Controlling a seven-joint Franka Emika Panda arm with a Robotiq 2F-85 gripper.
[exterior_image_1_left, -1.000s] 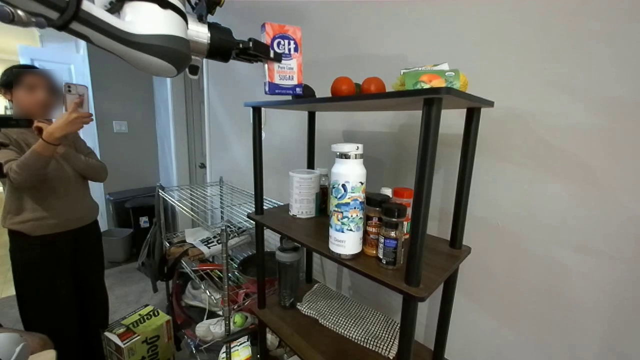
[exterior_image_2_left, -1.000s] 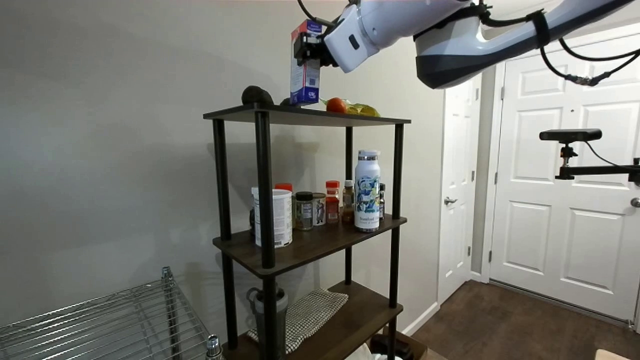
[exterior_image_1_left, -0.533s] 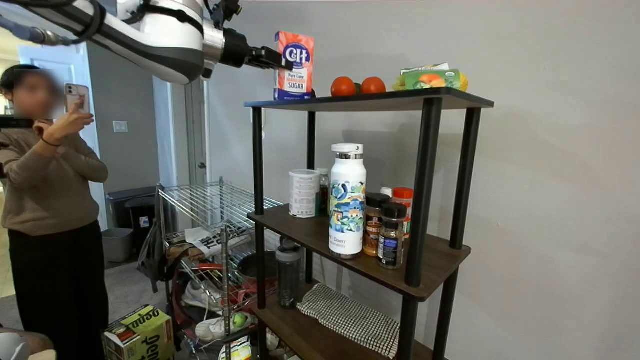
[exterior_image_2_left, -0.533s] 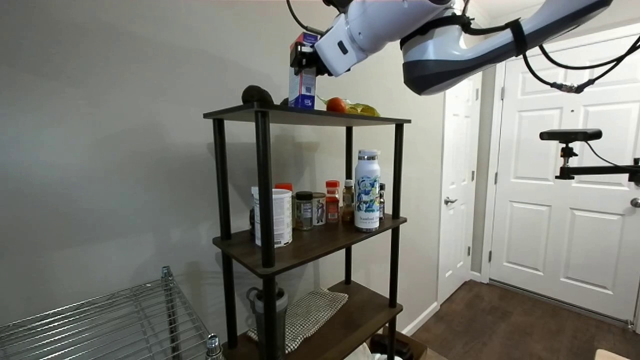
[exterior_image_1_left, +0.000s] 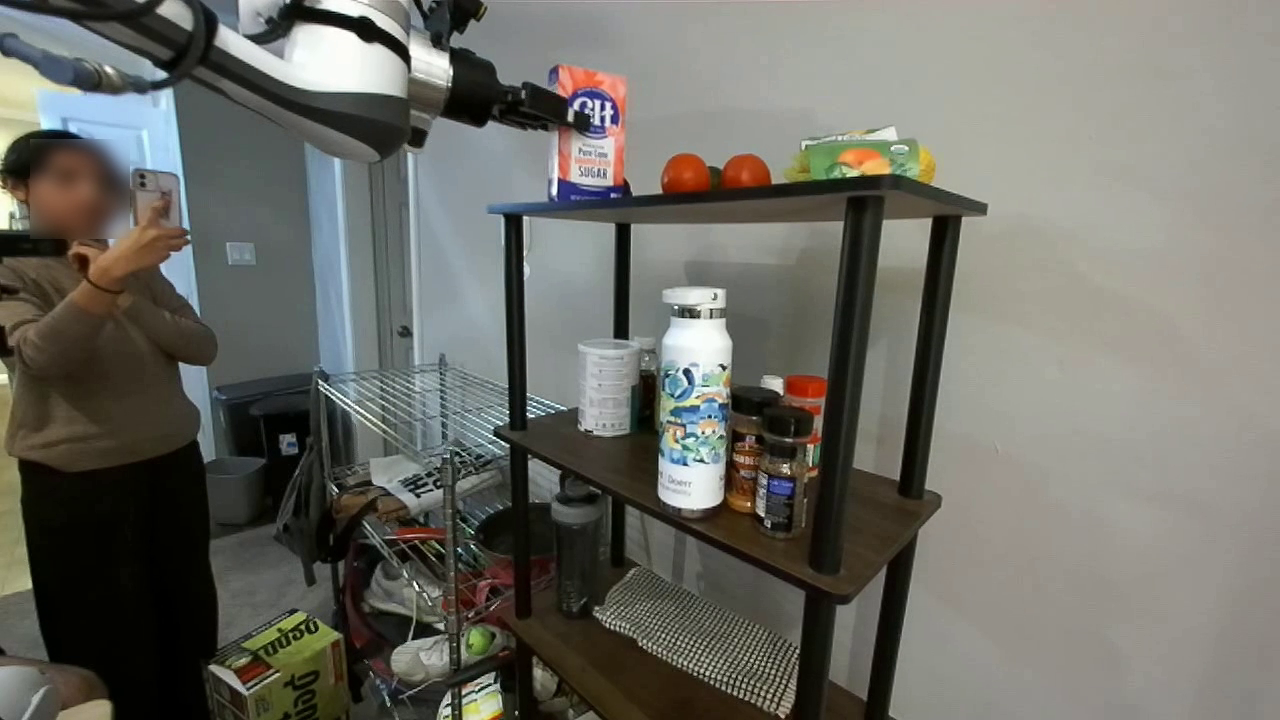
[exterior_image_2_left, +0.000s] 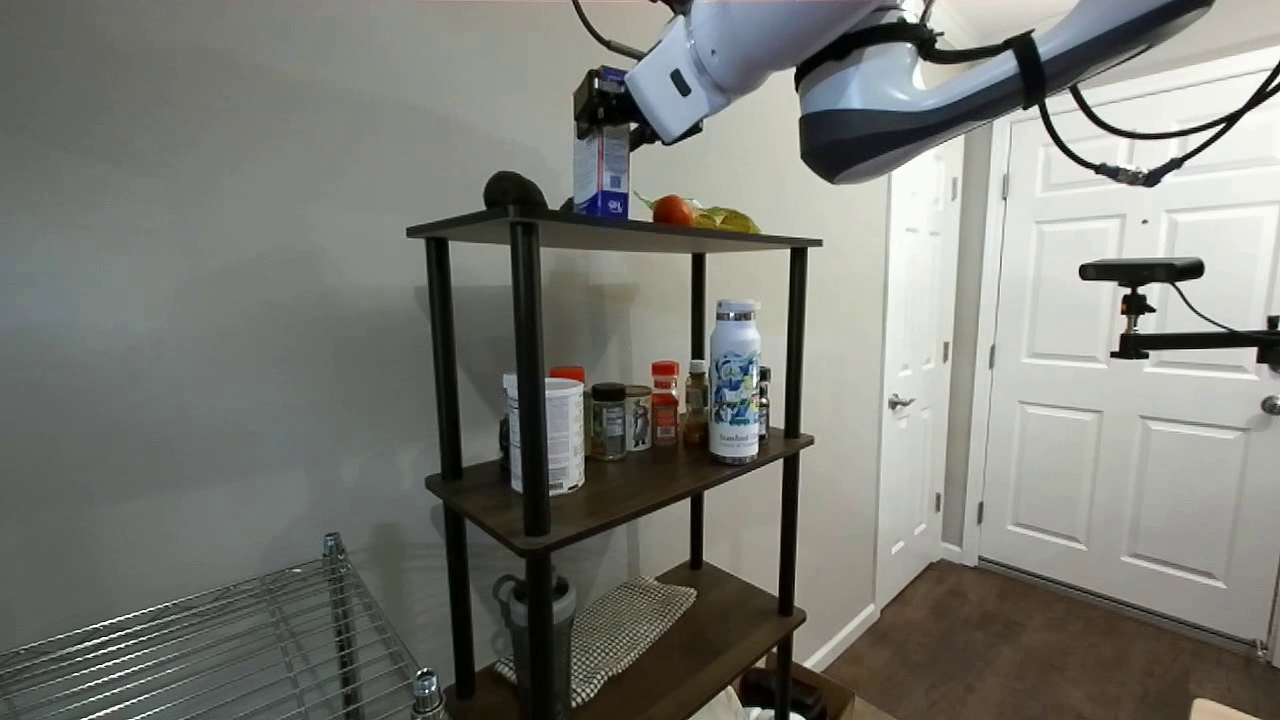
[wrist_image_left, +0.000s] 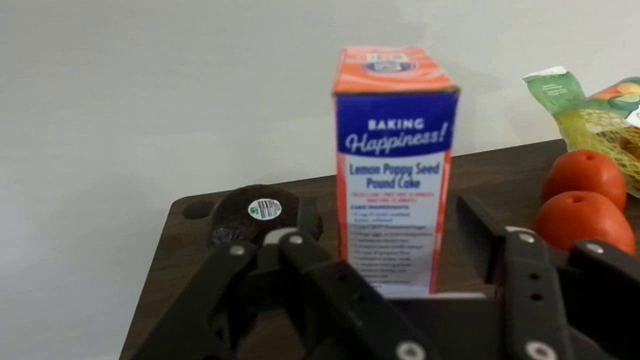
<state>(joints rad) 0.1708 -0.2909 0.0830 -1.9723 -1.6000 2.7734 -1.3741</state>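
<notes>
An orange, white and blue sugar box (exterior_image_1_left: 588, 133) stands upright on the black top shelf (exterior_image_1_left: 740, 203). It also shows in the other outside picture (exterior_image_2_left: 602, 170) and in the wrist view (wrist_image_left: 395, 125). My gripper (exterior_image_1_left: 572, 118) is at the upper part of the box, with one finger in front of its printed face; it also shows in an exterior view (exterior_image_2_left: 608, 105). In the wrist view my gripper (wrist_image_left: 391, 220) is open, its fingers on either side of the box with a gap at each side. A dark avocado (wrist_image_left: 250, 215) lies left of the box, partly behind the left finger.
Tomatoes (wrist_image_left: 582, 220) and a yellow net bag with a green label (exterior_image_1_left: 865, 158) lie on the top shelf. The middle shelf (exterior_image_1_left: 620, 455) holds a white bottle (exterior_image_1_left: 694, 420), a white canister (exterior_image_2_left: 550, 435) and spice jars (exterior_image_1_left: 782, 475). A wall stands behind; a person (exterior_image_1_left: 105, 330) stands nearby.
The sugar box was held above the top shelf and has come down onto it, moving right in an exterior view. My gripper's fingers have since opened off the box.
</notes>
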